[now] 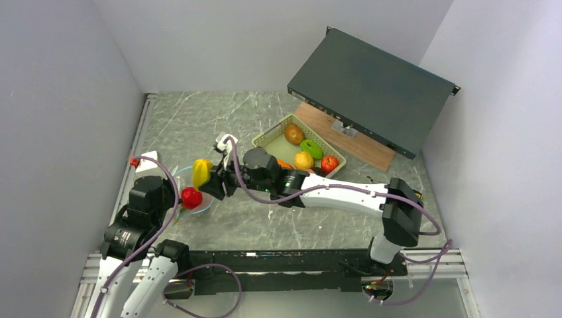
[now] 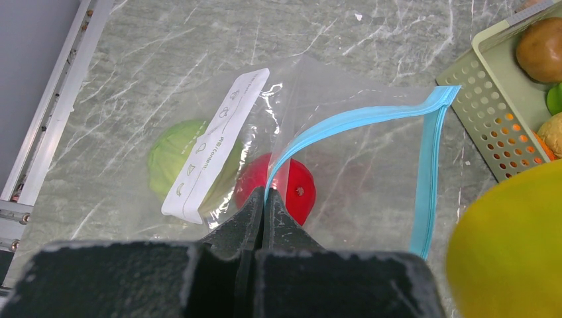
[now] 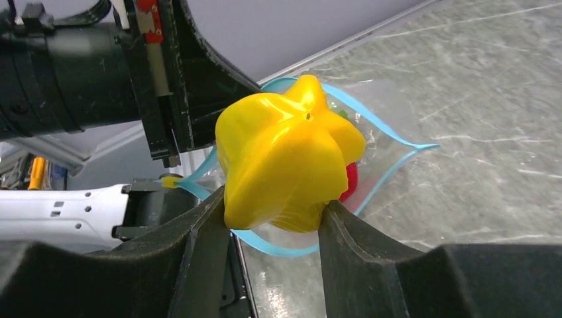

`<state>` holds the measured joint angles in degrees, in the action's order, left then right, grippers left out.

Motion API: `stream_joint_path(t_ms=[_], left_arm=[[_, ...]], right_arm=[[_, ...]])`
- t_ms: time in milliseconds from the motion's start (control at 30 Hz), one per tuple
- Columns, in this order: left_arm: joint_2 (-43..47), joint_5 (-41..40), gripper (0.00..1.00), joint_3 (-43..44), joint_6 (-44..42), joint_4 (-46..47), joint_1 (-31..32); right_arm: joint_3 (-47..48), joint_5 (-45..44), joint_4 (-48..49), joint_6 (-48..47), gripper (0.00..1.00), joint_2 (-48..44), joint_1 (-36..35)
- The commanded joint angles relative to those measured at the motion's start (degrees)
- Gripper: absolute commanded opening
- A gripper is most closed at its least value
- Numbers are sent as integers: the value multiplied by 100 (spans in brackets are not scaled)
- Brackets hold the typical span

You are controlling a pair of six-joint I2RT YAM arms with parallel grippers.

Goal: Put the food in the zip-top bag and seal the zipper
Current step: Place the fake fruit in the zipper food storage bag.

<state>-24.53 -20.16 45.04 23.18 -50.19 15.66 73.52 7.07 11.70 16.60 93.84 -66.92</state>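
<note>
Clear floppy plastic bag (image 2: 371, 192), near left of table: round red toy (image 2: 299, 193) and green toy (image 2: 169, 159) inside. Left gripper (image 2: 264, 199) pressed together on teal-blue zipper strip (image 2: 344, 122), holding the mouth agape. Right gripper (image 3: 275, 215) clamps yellow lobed toy (image 3: 285, 156) over the mouth. Several pieces wait in pale green slatted basket (image 1: 268, 136); sealing not yet done.

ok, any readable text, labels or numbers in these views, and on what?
"Content", probably: on the white label strip of the zip-top bag; the letters before its slash and the small icons are too blurred to read.
On the dark rack unit: no marking legible.
Nothing else shows text.
</note>
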Motion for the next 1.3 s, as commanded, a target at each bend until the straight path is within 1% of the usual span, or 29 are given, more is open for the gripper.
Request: stream_joint_path(t_ms=[0,100,200,267,400,433,500,600,833,933,1100,1267], left_arm=[[36,13,0,137,-59,217,-29],[40,30,0,130,-68,221,-28],[54,-13,0,132,-51,217,-29],[42,1,0,136,-57,219,-35],[1,15,0,137,-68,221,-33],[-13,11,0,142,-60,223,-33],[-10,24,0,139,-67,225,-41],[-10,36,0,137,-76,229,-41],[10,22,0,137,-68,221,-37],[26,1,0,137,-50,212,-41],[36,38,0,137,-68,229,-38],[27,70,0,128,-81,237,-38]], right_arm=[[449,87,82,-288,28,359,-145],[585,83,-11,-282,29,619,-179],[758,7,-239,-349,36,856,-231],[841,-57,-368,-420,42,945,-257],[987,-423,-607,-563,64,1055,-331],[1044,-540,-701,-575,67,1102,-331],[1184,-698,-893,-592,70,1189,-330],[1461,-1060,-1133,-599,70,1362,-331],[1572,-1202,-1215,-590,69,1303,-319],[1370,-1553,-1339,-369,62,1136,-323],[885,-2034,-1363,103,62,748,-187],[265,-2201,-1198,357,63,178,231]])
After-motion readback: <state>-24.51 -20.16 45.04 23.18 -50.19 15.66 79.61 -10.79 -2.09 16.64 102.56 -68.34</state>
